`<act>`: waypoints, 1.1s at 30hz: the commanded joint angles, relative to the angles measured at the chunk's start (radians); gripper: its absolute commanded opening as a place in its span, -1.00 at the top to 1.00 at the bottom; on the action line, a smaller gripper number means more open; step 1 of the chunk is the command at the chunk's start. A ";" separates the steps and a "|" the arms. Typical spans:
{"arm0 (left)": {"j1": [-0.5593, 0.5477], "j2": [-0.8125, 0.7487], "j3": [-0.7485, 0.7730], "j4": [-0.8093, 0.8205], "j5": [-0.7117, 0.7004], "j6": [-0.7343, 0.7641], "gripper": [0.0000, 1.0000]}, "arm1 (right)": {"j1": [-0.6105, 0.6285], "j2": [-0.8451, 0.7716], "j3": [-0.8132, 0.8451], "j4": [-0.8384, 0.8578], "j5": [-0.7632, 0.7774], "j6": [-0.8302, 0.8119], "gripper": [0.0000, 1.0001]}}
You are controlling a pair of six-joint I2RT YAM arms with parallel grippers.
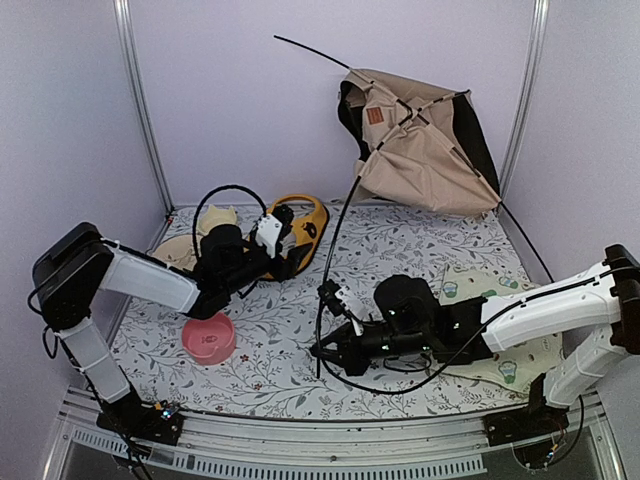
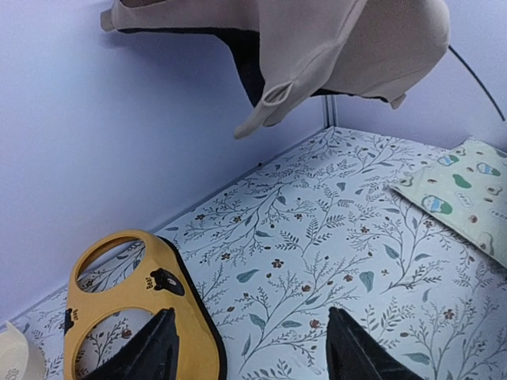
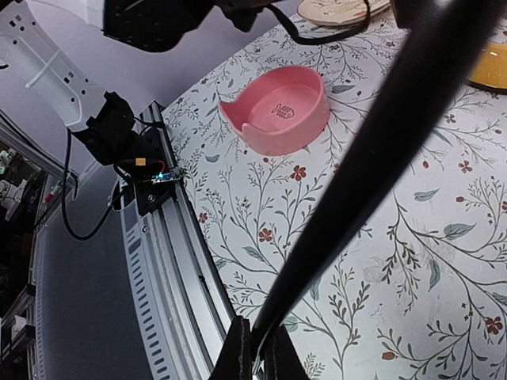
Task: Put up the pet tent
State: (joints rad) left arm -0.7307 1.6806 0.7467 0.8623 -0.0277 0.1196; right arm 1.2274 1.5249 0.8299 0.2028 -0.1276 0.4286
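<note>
Judging from the slack fabric, you are partway at best. The pet tent (image 1: 420, 150) sits at the far right corner of the bench, tipped up against the back wall instead of standing on its base. Its crossed poles meet at a hub that faces the near edge, so the top seems to point toward you and slightly left. Its long axis runs along the far edge, dropping toward the right corner. What looks left for you is seating the loose poles, tensioning the fabric and setting it upright.

One long pole (image 1: 337, 232) curves from the tent down toward the middle of the near edge. Another pole end (image 1: 310, 52) sticks out free toward the far left.

Your right gripper (image 3: 255, 352) is clenched on the long pole's lower end. Your left gripper (image 2: 249, 317) is spread wide and holds nothing, hovering over the yellow feeder (image 2: 119, 299) near the far left corner.
</note>
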 commanded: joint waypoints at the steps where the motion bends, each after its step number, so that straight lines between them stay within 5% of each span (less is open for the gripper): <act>1: 0.027 0.096 0.100 0.151 0.046 0.133 -0.28 | -0.008 -0.058 -0.009 -0.001 0.029 -0.045 1.00; 13: 0.033 0.232 0.349 -0.013 0.242 0.188 -0.15 | -0.009 -0.091 -0.017 -0.031 0.051 -0.038 1.00; 33: 0.036 0.331 0.499 -0.104 0.232 0.269 0.09 | -0.009 -0.095 0.004 -0.075 0.073 -0.036 1.00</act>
State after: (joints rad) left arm -0.7048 1.9999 1.2118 0.7574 0.2024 0.3660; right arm 1.2270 1.4517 0.8112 0.1154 -0.1028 0.4294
